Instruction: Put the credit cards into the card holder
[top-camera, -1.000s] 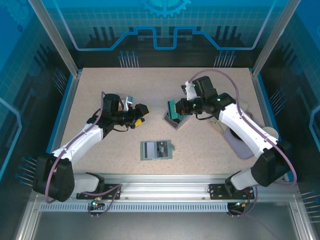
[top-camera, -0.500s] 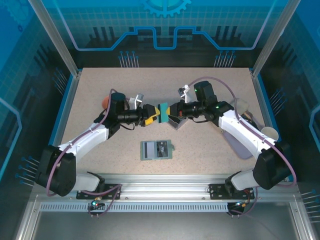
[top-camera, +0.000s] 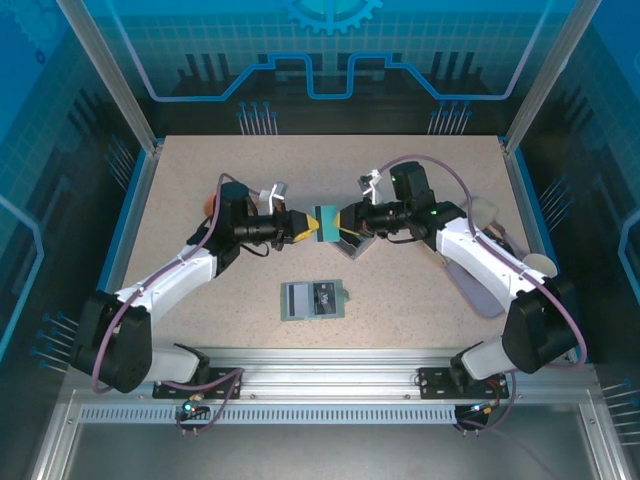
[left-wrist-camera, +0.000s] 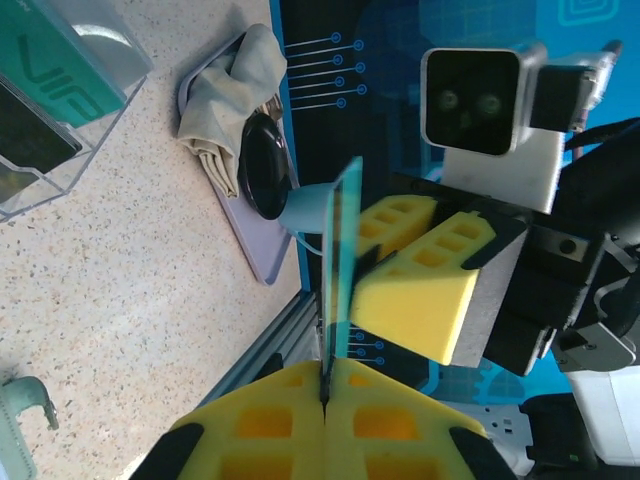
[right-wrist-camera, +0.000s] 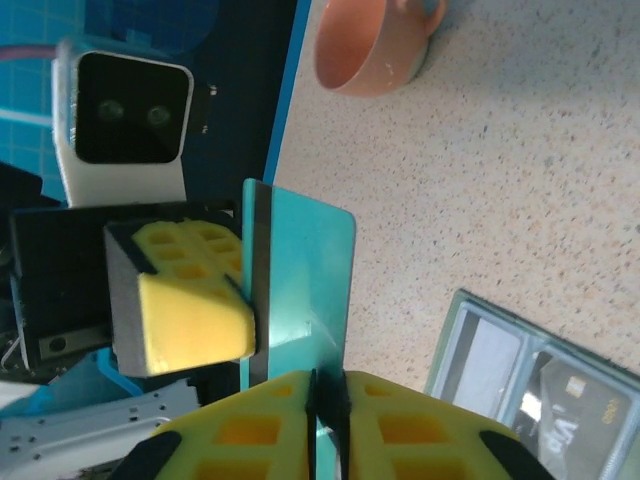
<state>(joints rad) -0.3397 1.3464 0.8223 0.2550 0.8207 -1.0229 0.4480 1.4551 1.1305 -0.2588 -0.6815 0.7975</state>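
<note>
**A:** Entry one: which step is in hand?

**B:** A hand-over in mid-air above the middle of the surface (top-camera: 420, 300). The teal card (top-camera: 325, 221) stands on edge between the two arms. The left jaws are pressed together on its 9 o'clock edge. The right jaws sit close about its 3 o'clock edge, and I cannot tell whether they are pinching it or have slackened.

**A:** What does the next move call for?

**B:** As a judgement, one side must let go cleanly before the other draws off, or the card twists or drops. The card then goes to the card holder (top-camera: 313, 299), which lies open and flat at 6 o'clock of the hand-over. The card's edge has to meet a grey slot squarely.

**A:** Containers, largest first?

**B:**
- Lilac tray (top-camera: 478, 290), towards 3 o'clock: it holds a beige cloth (left-wrist-camera: 225, 100) and a black round item (left-wrist-camera: 265, 165).
- Clear box (left-wrist-camera: 110, 100), at 4 o'clock of the held card: a spare teal card (left-wrist-camera: 50, 55) and a dark card (left-wrist-camera: 30, 150) stand in it.
- Card holder: one black card (right-wrist-camera: 580, 395) appears to be seated in a slot.
- Peach cup (right-wrist-camera: 370, 45), at 10 o'clock: it looks empty.
</note>
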